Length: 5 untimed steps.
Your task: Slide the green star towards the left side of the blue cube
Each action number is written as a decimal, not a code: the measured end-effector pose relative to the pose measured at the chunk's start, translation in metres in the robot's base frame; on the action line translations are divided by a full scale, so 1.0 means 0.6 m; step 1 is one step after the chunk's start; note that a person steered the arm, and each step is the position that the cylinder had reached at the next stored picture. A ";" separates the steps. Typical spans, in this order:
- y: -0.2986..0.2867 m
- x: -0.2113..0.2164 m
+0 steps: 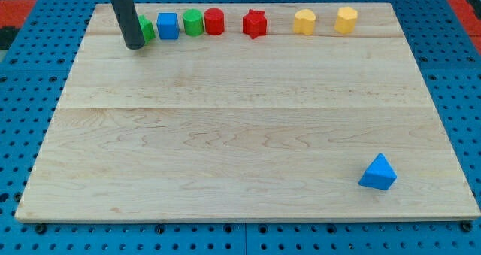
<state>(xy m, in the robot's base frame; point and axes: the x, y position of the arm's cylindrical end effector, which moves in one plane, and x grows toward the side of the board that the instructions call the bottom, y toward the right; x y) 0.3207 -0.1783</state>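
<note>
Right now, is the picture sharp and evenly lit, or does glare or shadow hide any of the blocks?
In the camera view the light is soft and even, with only faint sheen on the wooden board and short shadows, such as under the blue triangular block. Nothing looks blurred. Only my rod hides something: my tip covers the left part of the green star, left of the blue cube.

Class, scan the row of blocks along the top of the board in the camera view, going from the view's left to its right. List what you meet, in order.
My tip → green star → blue cube → green cylinder → red cylinder → red star → yellow block → second yellow block.
</note>
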 end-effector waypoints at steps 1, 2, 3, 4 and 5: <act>0.020 0.010; 0.018 -0.022; 0.018 -0.050; 0.019 -0.043; 0.067 -0.027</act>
